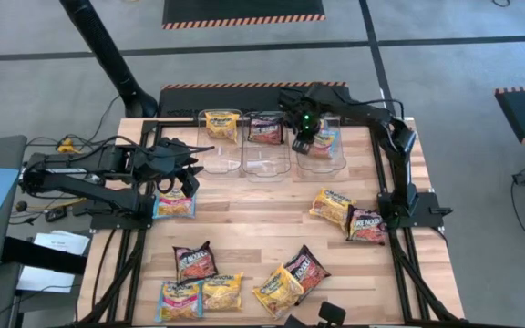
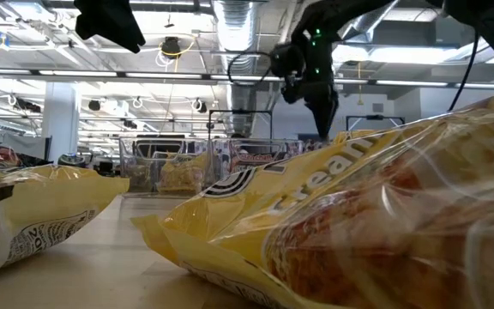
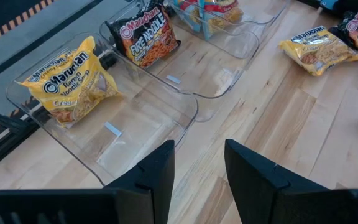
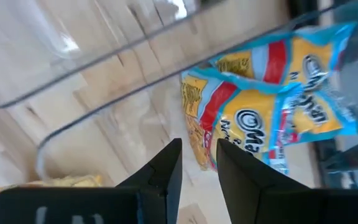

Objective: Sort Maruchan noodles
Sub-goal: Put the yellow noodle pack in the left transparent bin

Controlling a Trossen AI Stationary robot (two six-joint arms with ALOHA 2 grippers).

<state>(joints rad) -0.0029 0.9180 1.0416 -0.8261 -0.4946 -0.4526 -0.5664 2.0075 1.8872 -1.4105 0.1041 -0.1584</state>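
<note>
Packets (image 1: 295, 278) litter wooden table (image 1: 262, 219); ducts (image 2: 238, 21) hang overhead.

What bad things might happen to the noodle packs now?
The right gripper hangs over the right bin with its fingers closed on the blue packet, so it might slide or get bumped. The left gripper, open, sits close to the left bin and could nudge it. Yellow and maroon packets overlap near the table's front, so one grab may take two.
</note>
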